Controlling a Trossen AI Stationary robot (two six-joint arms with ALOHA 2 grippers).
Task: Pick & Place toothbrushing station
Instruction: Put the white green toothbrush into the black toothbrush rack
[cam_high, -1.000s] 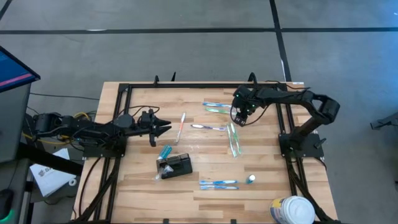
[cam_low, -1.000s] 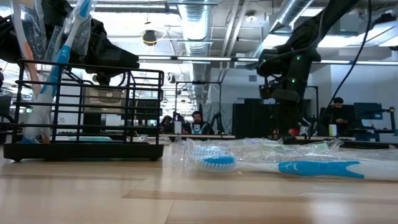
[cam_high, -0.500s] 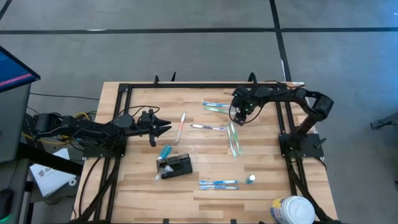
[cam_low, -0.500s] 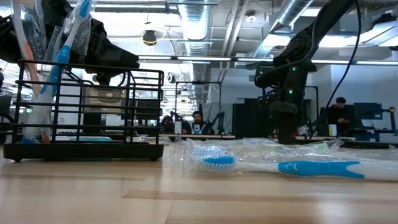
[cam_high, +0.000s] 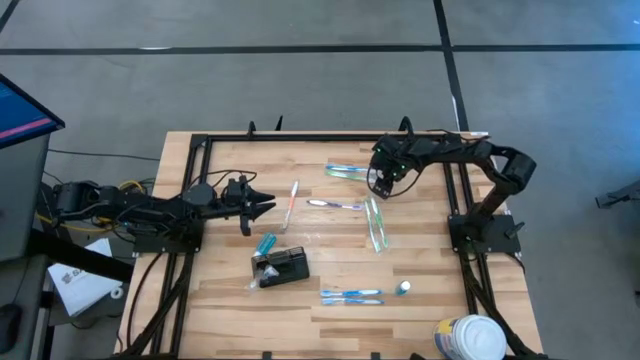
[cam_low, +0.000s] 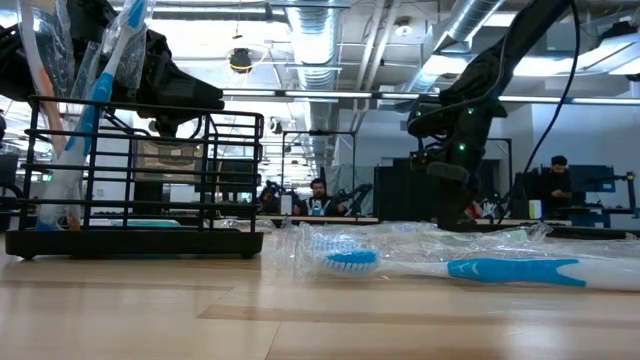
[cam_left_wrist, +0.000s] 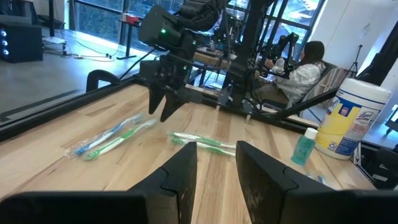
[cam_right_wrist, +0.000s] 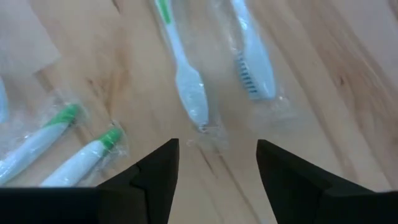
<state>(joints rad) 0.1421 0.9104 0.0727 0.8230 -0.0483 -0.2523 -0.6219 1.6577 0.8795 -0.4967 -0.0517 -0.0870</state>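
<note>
The toothbrushing station, a small black holder, stands on the wooden table at the near middle. In the low view it holds upright toothbrushes. My right gripper hangs open at the far right, pointing steeply down over wrapped toothbrushes that lie flat on the table. Its fingers stand just above the wood, with nothing between them. My left gripper waits level at the left, open and holding nothing.
More wrapped toothbrushes lie scattered: a pair at the far middle, one, a green pair and a blue pair near the front. An orange toothbrush, a small green bottle and a white tub are also there.
My right gripper has sunk a little toward the wrapped toothbrushes and shifted slightly toward the table's left. My left arm has kept still.
</note>
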